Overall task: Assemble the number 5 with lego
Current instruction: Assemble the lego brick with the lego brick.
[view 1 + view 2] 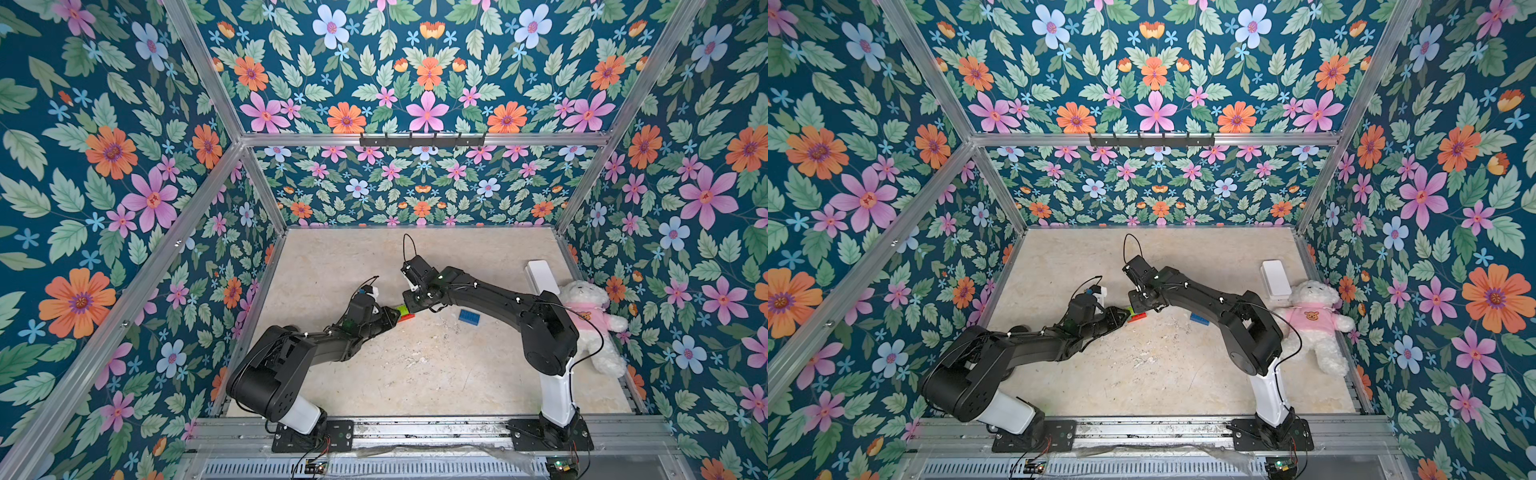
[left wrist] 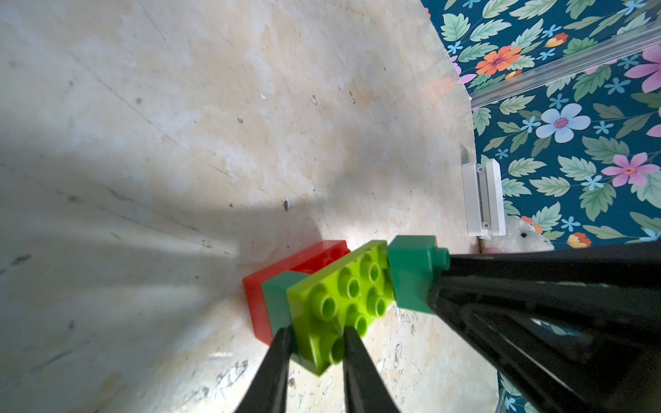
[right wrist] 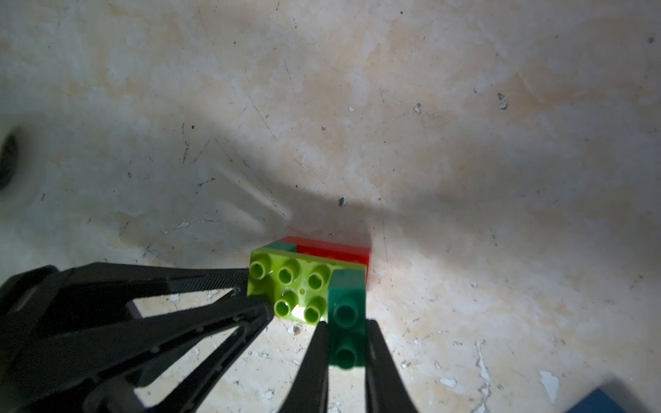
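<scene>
- Down at the front, both arms reach in over the bench [image 1: 415,365] and meet just left of its middle.
- The left pincer [image 2: 314,334] comes in from 9 o'clock of the stack [image 1: 405,312], and it's clamped on the near end of the lime-green brick [image 2: 343,296], one finger on each side.
- Under the lime brick sits the lower dark-green brick [image 2: 277,293], and under that the red brick [image 2: 311,255], which looks to rest on the bench.
- The right pincer [image 3: 347,326] arrives from 1 o'clock, closed tight on the upper dark-green brick [image 3: 345,300].
- That small brick sits against the lime brick's far end, opposite the left pincer's grip, studs facing the right wrist camera.
- At 3 o'clock of the stack, the blue brick [image 1: 469,318] lies alone on the bench, near but not touching, partly under the right arm.
- Further out at 3 o'clock, a white plush bear [image 1: 588,320] in a pink top lies at the bench's edge.
- Beyond it, at 2 o'clock, the white box [image 1: 542,276] sits by the wall.
</scene>
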You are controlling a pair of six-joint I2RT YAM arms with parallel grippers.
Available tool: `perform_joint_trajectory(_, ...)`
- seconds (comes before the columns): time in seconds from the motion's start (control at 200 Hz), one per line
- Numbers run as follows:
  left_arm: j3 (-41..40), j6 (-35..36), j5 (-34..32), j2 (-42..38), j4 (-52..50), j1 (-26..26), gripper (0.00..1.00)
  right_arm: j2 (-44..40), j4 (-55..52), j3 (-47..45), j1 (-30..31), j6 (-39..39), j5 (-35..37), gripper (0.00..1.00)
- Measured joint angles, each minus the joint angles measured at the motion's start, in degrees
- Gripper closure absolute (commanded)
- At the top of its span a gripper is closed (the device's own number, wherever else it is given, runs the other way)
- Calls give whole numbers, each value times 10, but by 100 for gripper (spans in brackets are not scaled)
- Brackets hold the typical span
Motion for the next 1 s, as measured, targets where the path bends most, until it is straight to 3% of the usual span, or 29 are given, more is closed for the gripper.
perform_joint_trajectory(1.0,-3,3,-1,3,13,0,77,51,-51,69,4,2,13,95)
